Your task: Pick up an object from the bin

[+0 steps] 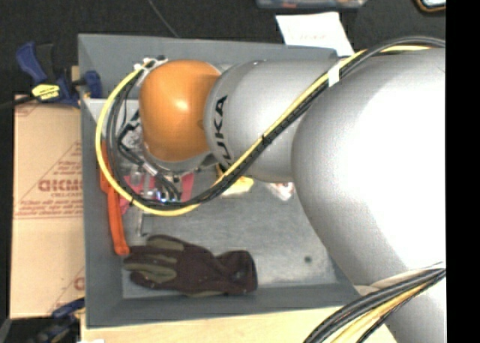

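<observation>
Step in hand: approach, no grasp confirmed. Arm (337,154) sits over the bin's (225,236) 9–10 o'clock area. The orange wrist cover (176,109) masks the pincer (154,184), so I can't tell how wide it's open or whether it has anything. Nearest candidates are the pink item (186,182) under the wrist and the orange stick (115,218) along the 9 o'clock wall. The dark glove (195,270) lies flat at 6–7 o'clock, apart from the pincer. Next, my read: centre on the pink item, close, lift straight, and avoid snagging the stick.
</observation>
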### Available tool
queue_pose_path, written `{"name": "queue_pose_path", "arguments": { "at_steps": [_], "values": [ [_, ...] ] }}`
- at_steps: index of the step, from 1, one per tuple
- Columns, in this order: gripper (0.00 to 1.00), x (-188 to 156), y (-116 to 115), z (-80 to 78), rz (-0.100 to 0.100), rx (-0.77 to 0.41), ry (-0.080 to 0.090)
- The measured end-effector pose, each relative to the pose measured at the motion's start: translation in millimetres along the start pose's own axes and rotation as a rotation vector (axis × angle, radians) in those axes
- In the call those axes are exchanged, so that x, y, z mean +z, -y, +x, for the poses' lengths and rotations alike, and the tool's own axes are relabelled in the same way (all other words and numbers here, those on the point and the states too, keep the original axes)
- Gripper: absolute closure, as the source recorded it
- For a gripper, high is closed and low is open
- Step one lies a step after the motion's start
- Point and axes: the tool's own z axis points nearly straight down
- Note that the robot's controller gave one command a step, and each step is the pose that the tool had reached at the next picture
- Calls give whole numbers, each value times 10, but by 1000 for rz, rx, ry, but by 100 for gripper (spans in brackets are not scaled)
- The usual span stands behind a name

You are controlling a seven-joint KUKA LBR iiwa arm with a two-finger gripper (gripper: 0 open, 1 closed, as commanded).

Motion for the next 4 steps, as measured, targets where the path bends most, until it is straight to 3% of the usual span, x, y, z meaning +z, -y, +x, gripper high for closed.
{"name": "queue_pose_path", "arguments": {
  "at_steps": [1, 2, 3, 4],
  "values": [
    [0, 640, 465, 491, -1, 7, -1],
    [0, 634, 445, 645, -9, -5, 18],
    [0, 628, 464, 508, -4, 9, 6],
    [0, 622, 451, 610, -10, 2, 19]
  ]
}}
